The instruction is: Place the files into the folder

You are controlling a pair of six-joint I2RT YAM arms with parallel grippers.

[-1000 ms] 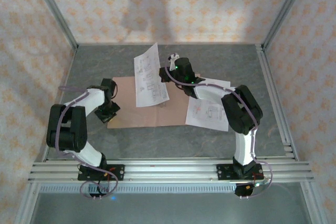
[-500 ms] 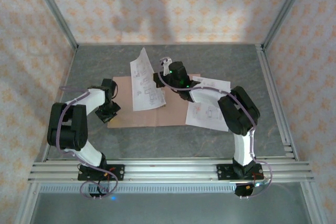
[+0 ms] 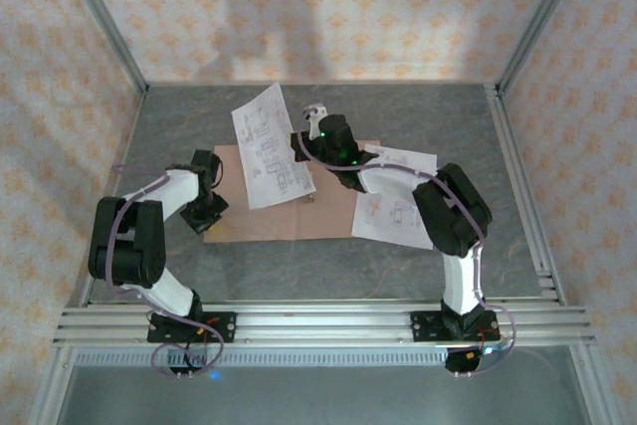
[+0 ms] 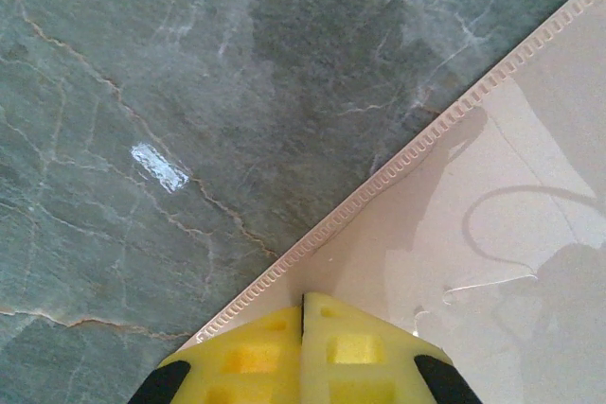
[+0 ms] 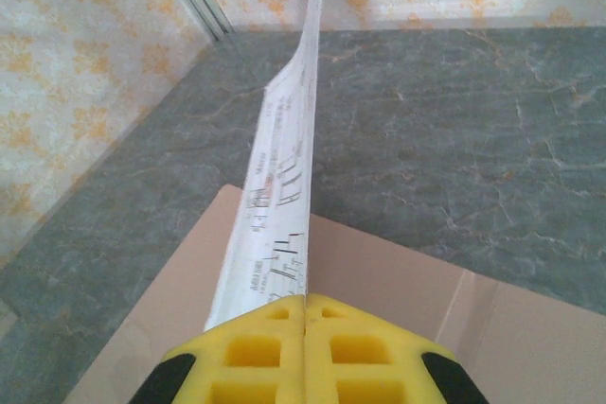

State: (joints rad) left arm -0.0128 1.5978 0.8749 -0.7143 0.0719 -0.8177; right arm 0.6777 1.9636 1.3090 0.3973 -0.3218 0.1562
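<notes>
The folder (image 3: 254, 216) lies open and flat on the grey table, pinkish-brown. My right gripper (image 3: 301, 142) is shut on the right edge of one of the files, a printed white sheet (image 3: 267, 151) held up tilted over the folder's middle. In the right wrist view that sheet (image 5: 284, 186) runs edge-on away from my shut right gripper (image 5: 305, 298), with the folder (image 5: 407, 276) below. More files (image 3: 394, 206) lie flat on the folder's right end and the table beside it. My left gripper (image 3: 206, 214) is shut, its tips (image 4: 303, 296) resting on the folder's (image 4: 511, 234) near left corner.
Metal frame posts (image 3: 518, 47) and patterned walls (image 3: 328, 7) close in the table on three sides. An aluminium rail (image 3: 318, 323) carries both arm bases at the near edge. Bare grey tabletop (image 3: 418, 116) lies behind and in front of the folder.
My right gripper has moved left with the sheet, which has swung left and now faces the camera more flatly. The left arm has stayed put.
</notes>
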